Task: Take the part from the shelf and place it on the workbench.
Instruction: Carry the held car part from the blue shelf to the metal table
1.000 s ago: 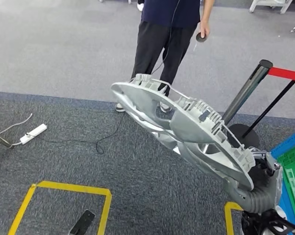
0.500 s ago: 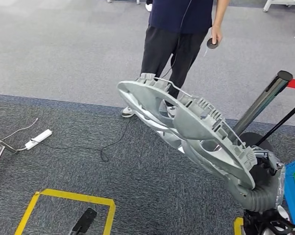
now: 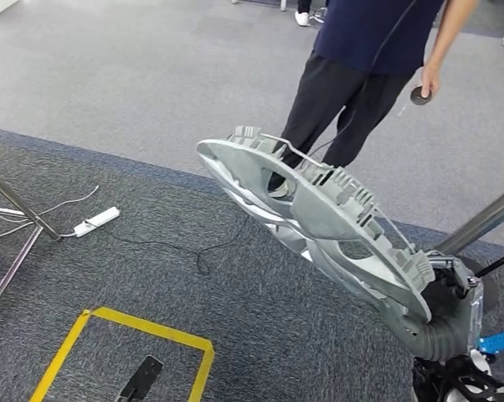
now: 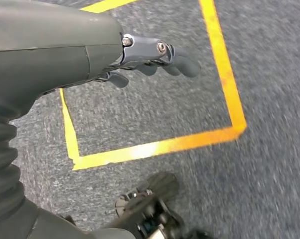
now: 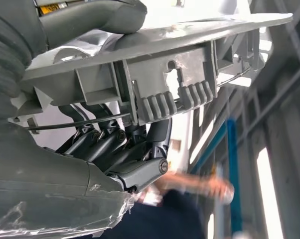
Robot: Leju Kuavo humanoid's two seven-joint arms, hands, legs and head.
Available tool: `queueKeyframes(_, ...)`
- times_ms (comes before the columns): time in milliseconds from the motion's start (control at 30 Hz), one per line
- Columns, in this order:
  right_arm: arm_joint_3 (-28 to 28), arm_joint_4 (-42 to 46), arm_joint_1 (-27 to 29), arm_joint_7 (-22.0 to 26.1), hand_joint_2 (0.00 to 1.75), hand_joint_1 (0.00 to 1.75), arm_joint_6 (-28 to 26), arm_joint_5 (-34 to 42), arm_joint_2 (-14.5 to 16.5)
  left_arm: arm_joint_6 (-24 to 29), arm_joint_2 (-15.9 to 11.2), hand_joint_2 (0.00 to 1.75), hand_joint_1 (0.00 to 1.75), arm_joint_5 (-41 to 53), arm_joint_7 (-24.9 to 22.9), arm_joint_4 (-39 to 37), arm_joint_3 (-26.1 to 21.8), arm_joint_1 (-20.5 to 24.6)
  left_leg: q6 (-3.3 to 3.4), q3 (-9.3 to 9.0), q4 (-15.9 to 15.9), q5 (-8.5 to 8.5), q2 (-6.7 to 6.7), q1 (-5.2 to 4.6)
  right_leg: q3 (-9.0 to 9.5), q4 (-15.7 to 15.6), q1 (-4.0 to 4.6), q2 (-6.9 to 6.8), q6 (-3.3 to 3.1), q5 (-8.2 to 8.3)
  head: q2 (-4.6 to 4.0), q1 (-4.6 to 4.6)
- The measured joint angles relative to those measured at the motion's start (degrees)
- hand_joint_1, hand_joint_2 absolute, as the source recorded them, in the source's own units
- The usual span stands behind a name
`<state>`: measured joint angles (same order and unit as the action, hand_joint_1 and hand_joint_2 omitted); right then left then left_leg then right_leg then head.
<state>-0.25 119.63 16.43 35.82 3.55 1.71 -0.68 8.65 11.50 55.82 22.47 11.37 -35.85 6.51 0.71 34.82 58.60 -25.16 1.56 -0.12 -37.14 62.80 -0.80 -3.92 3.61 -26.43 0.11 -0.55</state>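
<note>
The part (image 3: 312, 222) is a large silver-grey cast panel with ribs and oval openings. My right hand (image 3: 449, 293) holds it by its near end at the lower right of the head view, and the part slants up and away to the left above the carpet. In the right wrist view the thumb lies over the panel's flat face and the dark fingers (image 5: 141, 149) curl up under the part's ribbed edge (image 5: 171, 94). My left hand (image 4: 152, 57) hangs over the carpet with its fingers loosely extended and nothing in them.
A person (image 3: 363, 75) in dark clothes stands just beyond the part, holding a small controller (image 3: 419, 95). A yellow taped square (image 3: 173, 335) marks the carpet below, with my left hand above it. A power strip (image 3: 96, 221) and cables lie left; a stanchion pole (image 3: 483, 222) slants right.
The whole view has swung left: the person, power strip and taped square slid right in the picture, and the red rope and most of the blue crate left the frame. The part stays held in the right hand.
</note>
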Motion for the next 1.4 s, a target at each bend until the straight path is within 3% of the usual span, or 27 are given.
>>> queueKeyframes(67,0.04,-0.01,0.09,0.01,1.75,1.75,0.03,-0.03,-0.03,-0.02,-0.01,1.75,0.00,-0.03,0.00,0.00,0.00,0.14,0.60,-0.19,-0.02,0.01,-1.72,-0.02,-3.07,7.04,0.02,2.87,0.07,-3.59,0.00,0.33)
queueKeyframes(100,0.05,-0.04,0.15,-0.03,1.75,1.75,0.03,-0.06,-0.05,-0.05,0.01,1.75,0.00,-0.04,0.00,0.00,0.00,0.15,0.77,-0.23,-0.01,-0.01,-2.59,-0.13,-4.84,10.58,0.16,3.41,-0.05,-4.95,0.00,0.46)
queueKeyframes(133,0.07,-0.08,0.21,-0.10,1.75,1.75,0.03,-0.14,-0.09,-0.08,0.01,1.75,0.00,-0.04,0.00,0.00,-0.01,0.09,0.86,-0.29,-0.01,-0.05,-3.50,-0.27,-6.04,12.74,0.31,3.66,-0.25,-5.41,0.00,0.52)
queueKeyframes(167,0.08,-0.15,0.28,-0.19,1.75,1.75,0.02,-0.22,-0.13,-0.08,-0.01,1.75,0.00,-0.04,0.00,0.00,-0.01,0.00,0.94,-0.40,0.00,-0.09,-4.41,-0.41,-6.26,12.75,0.45,3.82,-0.56,-4.76,0.00,0.55)
queueKeyframes(233,0.07,-0.25,0.34,-0.35,1.75,1.75,0.00,-0.33,-0.18,-0.08,-0.04,1.75,0.00,-0.07,0.00,0.00,-0.02,-0.10,1.01,-0.71,0.00,-0.18,-6.20,-0.61,-3.66,6.86,0.65,4.87,-1.35,-1.09,0.00,0.55)
queueKeyframes(300,0.07,-0.30,0.35,-0.46,1.75,1.75,0.02,-0.35,-0.24,-0.09,-0.01,1.75,0.00,-0.09,0.00,0.00,-0.02,-0.07,0.86,-0.77,0.08,-0.30,-7.71,-0.71,-0.18,0.07,0.52,7.40,-1.90,1.23,0.00,0.45)
queueKeyframes(367,0.08,-0.37,0.41,-0.53,1.75,1.75,0.03,-0.39,-0.29,-0.10,0.00,1.75,0.00,-0.10,0.00,0.00,-0.02,-0.12,0.36,-0.48,0.06,-0.23,-8.94,-0.43,1.26,-2.30,0.54,8.53,-2.00,1.23,0.00,0.35)
queueKeyframes(433,0.07,-0.43,0.43,-0.67,1.75,1.75,0.07,-0.46,-0.40,-0.15,-0.08,1.75,0.00,-0.11,0.01,0.00,-0.02,-0.35,-0.31,-0.33,-0.04,-0.21,-9.66,-0.27,1.68,-2.91,0.55,7.37,-2.20,1.37,0.00,0.41)
queueKeyframes(500,0.05,-0.46,0.51,-0.81,1.75,1.75,0.18,-0.51,-0.52,-0.37,-0.08,1.75,0.00,-0.19,0.16,0.00,-0.02,-0.45,-1.06,0.45,1.66,-1.65,-7.37,-0.56,2.29,-3.73,0.24,5.91,-2.63,1.51,0.00,-0.06)
queueKeyframes(567,0.04,-0.48,0.67,-0.85,1.75,1.75,0.27,-0.49,-0.58,-0.74,-0.04,1.75,0.00,-0.54,0.42,0.00,-0.02,-0.33,-1.80,3.33,7.39,-4.90,-3.82,-0.51,2.69,-4.16,0.15,4.31,-2.92,1.48,0.00,-0.65)
queueKeyframes(633,0.03,-0.51,0.90,-0.86,1.75,1.75,0.32,-0.48,-0.64,-1.24,-0.05,1.75,0.00,-1.03,0.54,0.00,-0.03,-0.41,-2.32,6.50,13.30,-7.02,-2.48,-0.14,2.78,-4.17,0.14,2.69,-2.95,1.31,0.00,-0.74)
queueKeyframes(667,0.03,-0.52,1.05,-0.87,1.75,1.75,0.37,-0.49,-0.65,-1.55,-0.06,1.75,0.00,-1.17,0.57,0.00,-0.04,-0.56,-2.51,7.03,14.15,-6.70,-2.25,0.00,2.83,-4.16,0.12,1.94,-2.91,1.21,0.00,-0.75)
queueKeyframes(733,0.03,-0.53,1.38,-0.88,1.75,1.75,0.49,-0.54,-0.66,-2.14,-0.08,1.75,0.00,-1.30,0.65,0.00,-0.06,-0.84,-2.73,4.78,9.58,-3.21,-1.23,0.21,3.14,-4.16,0.06,0.47,-2.63,0.98,0.00,-0.76)
queueKeyframes(800,0.03,-0.52,1.61,-0.89,1.75,1.75,0.54,-0.60,-0.68,-2.42,-0.08,1.75,0.00,-1.31,0.70,0.00,-0.07,-0.85,-2.53,0.98,2.28,0.06,1.49,0.08,3.55,-4.08,0.23,-0.79,-2.12,0.63,0.00,-0.77)
queueKeyframes(867,0.04,-0.49,1.72,-0.89,1.75,1.75,0.60,-0.65,-0.74,-2.49,-0.07,1.75,0.00,-1.32,0.71,0.00,-0.08,-0.82,-1.74,-0.50,-0.88,0.67,2.73,-0.24,3.94,-4.09,0.59,-1.92,-1.57,0.36,0.00,-0.57)
queueKeyframes(933,0.05,-0.47,1.71,-0.90,1.75,1.75,0.64,-0.68,-0.81,-2.51,-0.07,1.75,0.00,-1.34,0.70,0.00,-0.10,-1.02,-0.76,-0.48,-1.20,0.67,1.38,-0.32,4.30,-4.27,0.62,-2.94,-0.96,0.11,0.00,-0.38)
queueKeyframes(1000,0.06,-0.46,1.74,-0.91,1.75,1.75,0.67,-0.72,-1.00,-2.52,-0.07,1.75,0.00,-1.44,0.70,0.00,-0.15,-1.18,0.03,-0.63,-1.35,0.82,-0.06,-0.06,3.82,-2.55,0.36,-1.18,-0.33,-1.31,0.00,-0.14)
queueKeyframes(1067,0.08,-0.45,1.90,-0.92,1.75,1.75,0.70,-0.78,-1.17,-2.42,0.00,1.75,0.00,-1.51,0.68,0.00,-0.19,-1.12,0.59,-0.72,-1.41,0.88,-1.47,0.10,1.16,3.57,0.21,2.14,-0.04,-4.58,0.00,0.29)
queueKeyframes(1133,0.09,-0.46,2.16,-0.91,1.75,1.75,0.72,-0.89,-1.21,-2.30,0.06,1.75,0.00,-1.50,0.49,0.00,-0.20,-1.15,0.81,-0.74,-1.40,0.87,-3.07,0.02,-2.36,10.54,0.24,3.53,-0.08,-7.24,0.00,0.53)
queueKeyframes(1167,0.10,-0.46,2.33,-0.90,1.75,1.75,0.75,-0.96,-1.25,-2.27,0.05,1.75,0.00,-1.50,0.33,0.00,-0.21,-1.23,0.83,-0.78,-1.40,0.87,-3.95,-0.03,-3.25,11.97,0.26,3.75,-0.17,-7.24,0.00,0.57)
queueKeyframes(1200,0.10,-0.46,2.47,-0.89,1.75,1.75,0.81,-1.03,-1.28,-2.27,0.04,1.75,0.00,-1.50,0.20,0.00,-0.23,-1.32,0.82,-0.86,-1.39,0.87,-4.80,-0.05,-3.05,11.12,0.27,3.89,-0.32,-6.15,0.00,0.58)
queueKeyframes(1233,0.10,-0.46,2.57,-0.87,1.75,1.75,0.90,-1.10,-1.31,-2.27,0.02,1.75,0.00,-1.51,0.12,0.00,-0.26,-1.38,0.81,-0.97,-1.38,0.87,-5.70,-0.05,-1.77,8.17,0.25,4.27,-0.49,-4.16,0.00,0.60)
queueKeyframes(1300,0.11,-0.46,2.63,-0.83,1.75,1.75,1.03,-1.21,-1.34,-2.16,0.02,1.75,0.00,-1.56,0.06,0.00,-0.31,-1.39,0.58,-1.10,-1.28,0.82,-7.32,-0.07,1.89,0.33,-0.02,6.62,-0.78,-0.77,0.00,0.58)
queueKeyframes(1367,0.13,-0.43,2.63,-0.75,1.75,1.75,1.08,-1.31,-1.35,-2.10,-0.02,1.75,0.00,-1.61,0.01,0.00,-0.34,-1.33,-0.03,-0.77,-1.17,0.97,-8.63,0.05,4.02,-3.71,-0.14,8.50,-0.92,0.06,0.00,0.52)
queueKeyframes(1400,0.14,-0.42,2.60,-0.72,1.75,1.75,1.09,-1.34,-1.37,-2.23,-0.06,1.75,0.00,-1.63,-0.04,0.00,-0.35,-1.37,-0.43,-0.51,-1.18,1.12,-9.22,0.17,4.24,-3.95,-0.06,8.49,-1.03,-0.10,0.00,0.53)
